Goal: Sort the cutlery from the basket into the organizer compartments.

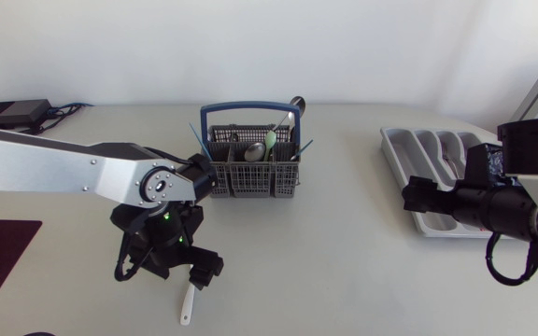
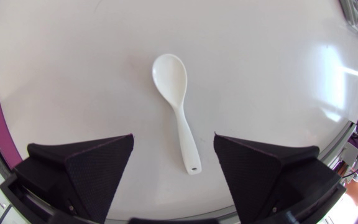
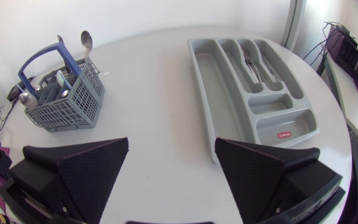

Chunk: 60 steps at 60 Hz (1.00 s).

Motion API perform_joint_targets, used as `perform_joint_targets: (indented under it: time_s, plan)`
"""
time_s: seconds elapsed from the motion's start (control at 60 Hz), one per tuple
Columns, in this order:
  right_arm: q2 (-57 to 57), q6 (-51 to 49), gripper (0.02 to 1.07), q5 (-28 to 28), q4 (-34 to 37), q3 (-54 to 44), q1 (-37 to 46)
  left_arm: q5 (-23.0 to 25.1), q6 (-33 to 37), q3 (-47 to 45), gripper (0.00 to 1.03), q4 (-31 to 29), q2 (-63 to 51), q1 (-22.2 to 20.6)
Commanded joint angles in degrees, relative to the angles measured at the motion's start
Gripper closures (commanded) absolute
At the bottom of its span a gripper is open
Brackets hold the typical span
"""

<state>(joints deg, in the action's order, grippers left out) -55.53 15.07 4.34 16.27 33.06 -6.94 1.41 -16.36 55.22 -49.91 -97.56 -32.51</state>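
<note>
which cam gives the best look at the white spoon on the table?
Left wrist view: the white spoon lies whole and unblocked on the table, its handle end between the fingers of the open left tool. Head view shows only a small part of it sticking out from under that tool. Right wrist view doesn't show it.

Small red label (image 3: 284,134) with white print, on the floor of an end compartment of the grey organizer (image 3: 213,87) at the table's right, lettering too small to read

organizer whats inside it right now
In the organizer, at least one metal fork lies in the long middle slots; the wide slot and short ones look bare. From above, the right arm covers part of it.
</note>
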Motion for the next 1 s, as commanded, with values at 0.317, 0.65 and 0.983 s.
perform_joint_targets:
  time_s: [0.317, 0.65, 0.983]
  plan:
    - [-1.0, 2.2, 0.07, 0.1, -1.7, 0.0, -0.8, -0.4, -3.0, 0.9, 0.44, -1.2, -7.5, -1.0]
    - [-0.6, 1.7, 0.07, 0.1, -2.0, -0.7, -0.8, -0.4, -2.2, -0.6, 0.62, 2.9, -8.4, -2.2]
    - [-0.6, 1.3, 0.07, 0.3, -3.2, -1.5, -0.8, 0.2, -1.2, -0.6, 0.73, 3.4, -9.1, -2.4]
